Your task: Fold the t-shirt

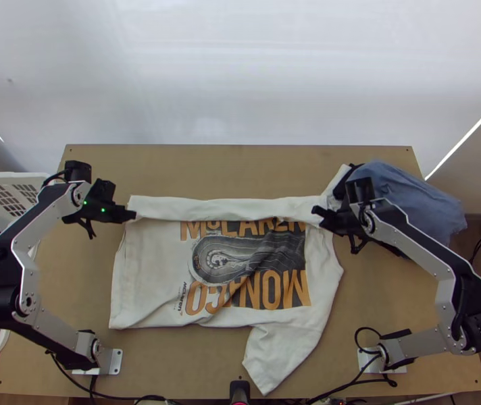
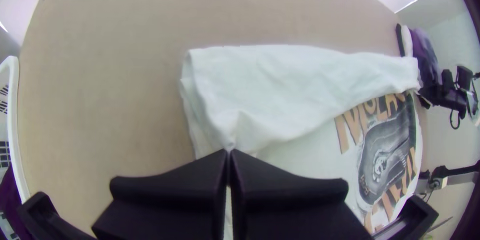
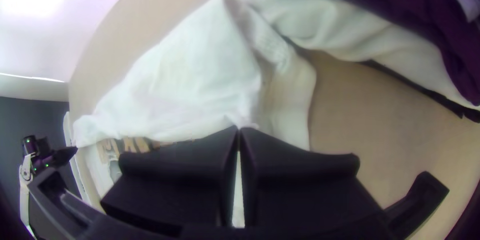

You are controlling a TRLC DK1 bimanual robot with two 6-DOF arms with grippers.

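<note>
My left gripper (image 1: 133,215) is at the upper left corner of the white t-shirt (image 1: 153,270), and my right gripper (image 1: 316,212) at its upper right part. The shirt lies print up, its far edge folded over in a long strip that covers the top of the print; one sleeve points to the near edge. In the left wrist view the left gripper (image 2: 229,152) is shut on the edge of the folded strip (image 2: 280,79). In the right wrist view the right gripper (image 3: 238,129) is shut on the strip's other end (image 3: 200,79).
A heap of blue and dark cloth (image 1: 409,196) lies at the table's far right, beside the shirt and behind the right arm. A white basket (image 1: 21,179) stands off the left edge. Bare table (image 1: 240,172) runs along the far side.
</note>
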